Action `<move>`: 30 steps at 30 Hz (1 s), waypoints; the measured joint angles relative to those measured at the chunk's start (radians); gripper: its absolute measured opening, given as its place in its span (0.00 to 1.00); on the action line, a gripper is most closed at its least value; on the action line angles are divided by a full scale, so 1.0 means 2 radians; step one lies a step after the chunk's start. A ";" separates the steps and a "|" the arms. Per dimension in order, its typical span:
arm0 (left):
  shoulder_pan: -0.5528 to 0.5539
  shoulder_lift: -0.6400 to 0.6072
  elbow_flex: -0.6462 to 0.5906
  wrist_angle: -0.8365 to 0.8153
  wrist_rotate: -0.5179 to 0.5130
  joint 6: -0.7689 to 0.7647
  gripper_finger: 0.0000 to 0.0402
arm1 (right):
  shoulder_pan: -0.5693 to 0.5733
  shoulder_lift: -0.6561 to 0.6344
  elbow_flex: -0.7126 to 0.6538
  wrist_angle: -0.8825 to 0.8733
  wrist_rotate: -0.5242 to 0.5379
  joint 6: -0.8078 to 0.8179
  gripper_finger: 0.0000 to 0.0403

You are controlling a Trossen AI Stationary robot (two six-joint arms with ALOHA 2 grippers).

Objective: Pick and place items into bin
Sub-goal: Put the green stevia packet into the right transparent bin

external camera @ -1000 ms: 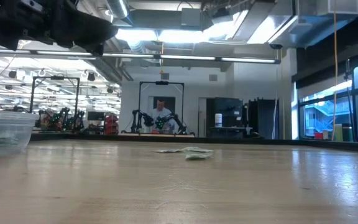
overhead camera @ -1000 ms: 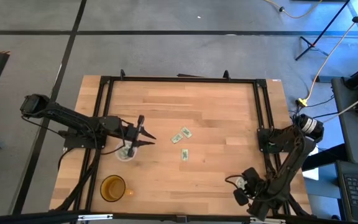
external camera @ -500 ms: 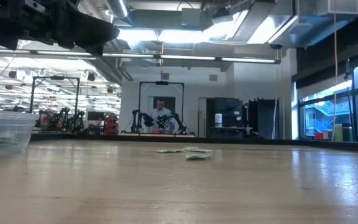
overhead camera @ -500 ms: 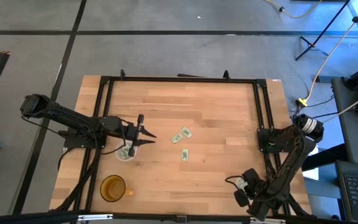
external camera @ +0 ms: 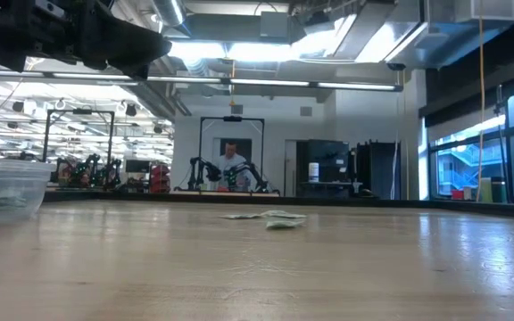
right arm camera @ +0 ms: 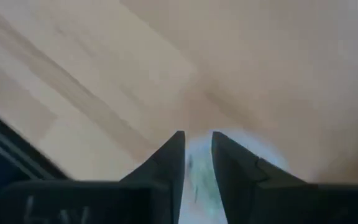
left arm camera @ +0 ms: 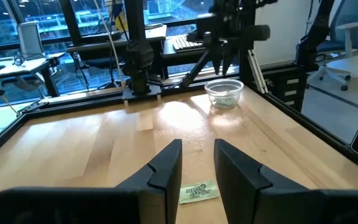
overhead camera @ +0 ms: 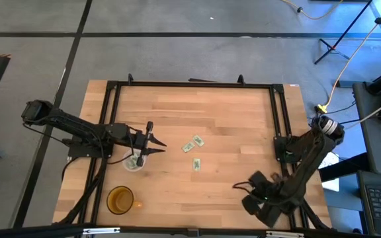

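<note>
An amber cup [overhead camera: 120, 199] stands near the front-left corner of the counter [overhead camera: 230, 112], seen only from the high view. Just beyond it, close to the left edge and about midway along, sits a clear bowl [overhead camera: 134, 162] with pale green packets inside. The left gripper [overhead camera: 152, 137] hangs above the bowl's inner rim with its fingers spread apart and nothing between them. The low view shows the bowl [external camera: 3, 189] from the side at the far left, its contents pale through the wall and the dark left arm [external camera: 70, 36] overhead. That view also takes in a person [external camera: 231, 165] in the room behind. Toward the middle of the counter lie loose packets [overhead camera: 192, 144], with one more packet [overhead camera: 195, 164] just nearer the front edge. In the low view they flatten into one thin pale cluster [external camera: 270, 217]. The left wrist view looks level across the boards: one packet [left arm camera: 199, 191] lies just past a pair of dark fingers [left arm camera: 166, 169] held slightly apart, and farther off stands a second clear bowl [left arm camera: 224, 93] with a dark gripper over it. The right wrist view shows dark fingers [right arm camera: 169, 158] with a narrow gap and something pale green, too blurred to name, beneath them. The right gripper [overhead camera: 243, 192] moves quickly near the front-right corner, well apart from the packets. From above, I cannot tell how its fingers stand.
</note>
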 joint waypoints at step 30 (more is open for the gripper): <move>0.000 0.000 0.000 -0.014 0.000 -0.006 0.22 | -0.240 0.143 0.004 0.313 0.079 -0.848 0.21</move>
